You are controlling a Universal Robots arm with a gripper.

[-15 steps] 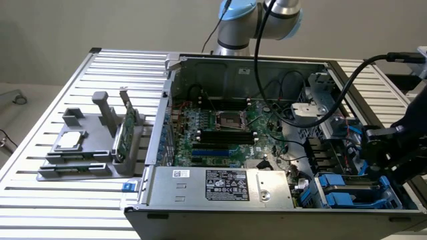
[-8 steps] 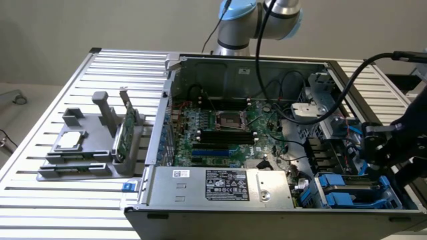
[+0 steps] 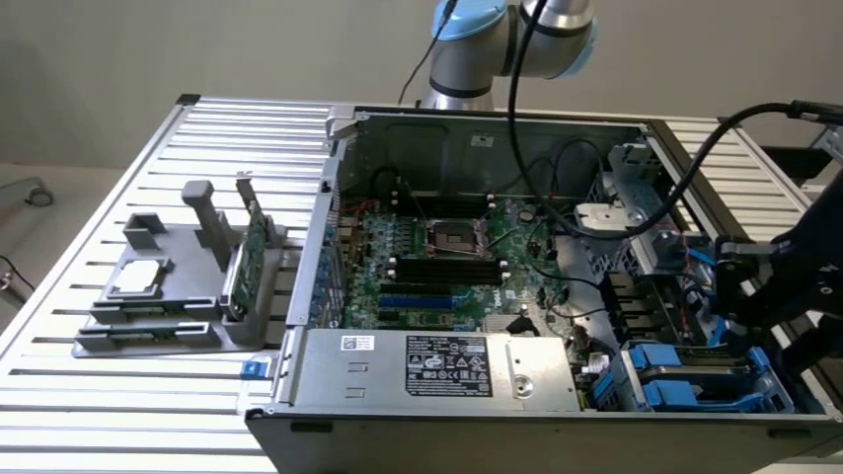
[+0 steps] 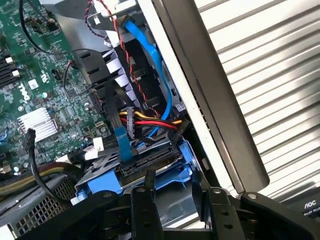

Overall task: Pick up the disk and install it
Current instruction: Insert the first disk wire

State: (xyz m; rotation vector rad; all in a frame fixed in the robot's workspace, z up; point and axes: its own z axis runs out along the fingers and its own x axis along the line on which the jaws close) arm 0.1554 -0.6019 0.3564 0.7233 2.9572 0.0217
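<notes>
Closest to the lens, two black fingers (image 4: 146,200) of the gripper (image 4: 180,212) stand wide apart. The near end of the disk (image 4: 167,172), a grey drive in a bright blue carrier, lies just beyond them, and they do not hold it. The disk lies low in the drive bay, in a corner of the open computer case (image 3: 461,123) at the exterior view's right. Just beyond it, a blue data cable (image 4: 155,65) and red, yellow and black power leads (image 4: 150,122) hang near its far edge. Further off is the green motherboard (image 4: 50,90). The case rests on a slatted metal desk (image 3: 132,395). By my judgement, the pickup is not yet done and the disk is at its bay. Whether it is fully seated cannot be told.
</notes>
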